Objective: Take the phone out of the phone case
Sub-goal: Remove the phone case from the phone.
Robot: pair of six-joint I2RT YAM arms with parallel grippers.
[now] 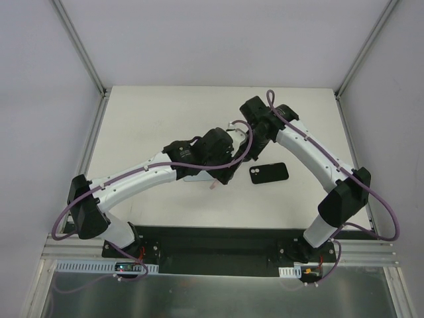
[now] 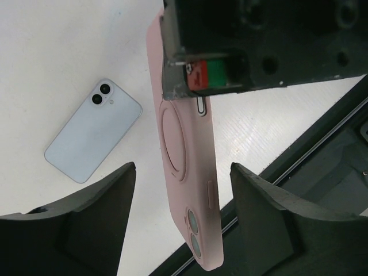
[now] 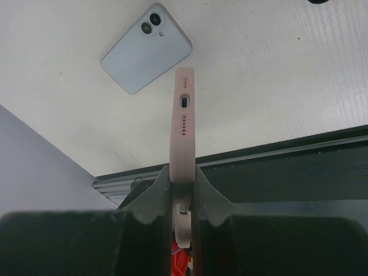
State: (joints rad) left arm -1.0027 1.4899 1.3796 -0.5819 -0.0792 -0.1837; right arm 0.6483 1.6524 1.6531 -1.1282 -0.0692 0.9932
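1. Right wrist view: right gripper (image 3: 183, 175) has its jaws clamped on the case (image 3: 184, 115), one jaw on each face. The case is pink, seen edge-on, with its port end facing the camera.
2. Left wrist view: left gripper (image 2: 184, 172) has its jaws apart, one on each side of the case, and neither touches it. The case's back faces this camera, showing the round ring and the camera cutout.
3. Cannot tell whether anything sits inside the case.
4. Phone (image 2: 92, 132), light blue, lies flat and back up on the tabletop (image 2: 46, 57). In the left wrist view it is left of the case and apart from it.
5. Top external view: only a pink tip of the case shows, under the left gripper. A black item (image 1: 268, 173) lies flat on the tabletop near the case, to its right, not touching it.
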